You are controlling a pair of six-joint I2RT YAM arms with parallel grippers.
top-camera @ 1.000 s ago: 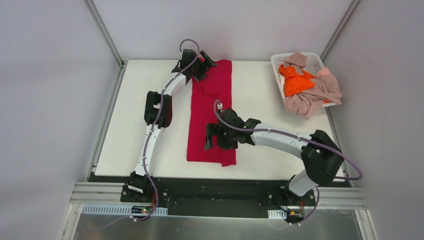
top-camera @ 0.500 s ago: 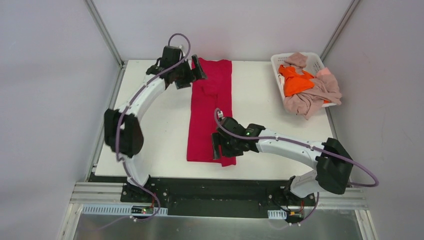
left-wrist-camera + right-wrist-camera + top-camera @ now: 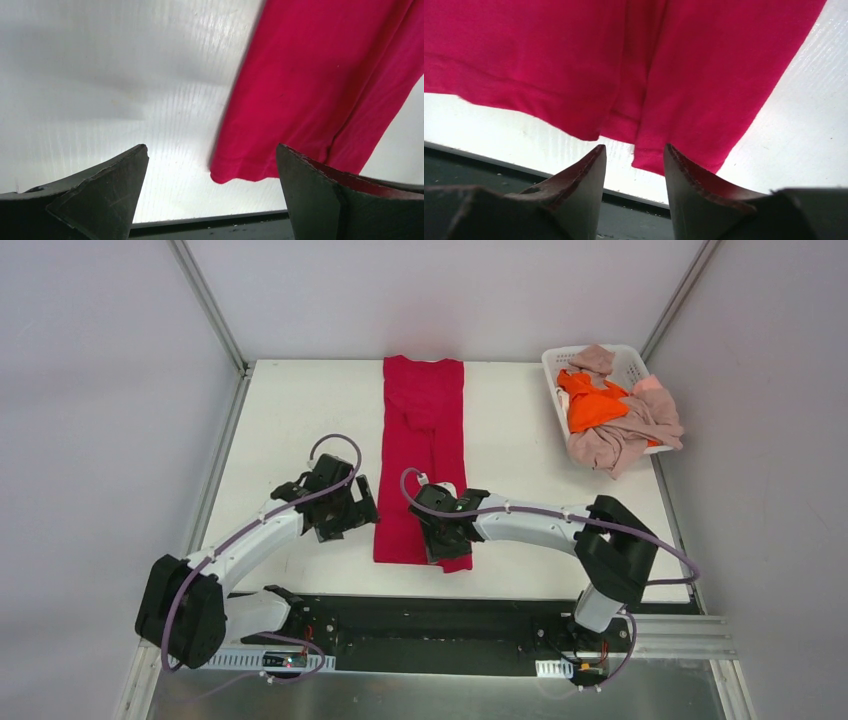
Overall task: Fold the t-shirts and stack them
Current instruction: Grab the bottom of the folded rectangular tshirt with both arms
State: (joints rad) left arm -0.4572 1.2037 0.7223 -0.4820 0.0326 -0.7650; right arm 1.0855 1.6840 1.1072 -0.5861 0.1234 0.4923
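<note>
Jaws on the left arm stand wide apart and hold nothing. They hover over bare table just left of the near left corner of the red t-shirt. Those on the right arm are parted only narrowly and also hold nothing, poised above the near right corner, where the hem shows doubled layers.

The red t-shirt lies as a long narrow strip down the middle of the table, from far edge to near edge. The orange t-shirt and the pink-beige t-shirts wait heaped in the white basket at the far right.

The step in hand looks like taking both near corners to fold the strip in half toward the far end. The left jaws should shift right until the corner sits between them. Both pairs should then come down to the table and pinch every layer, not just the top one, or the side folds may fall open. Lifting the two corners level and together should keep the hem straight when it is laid.
</note>
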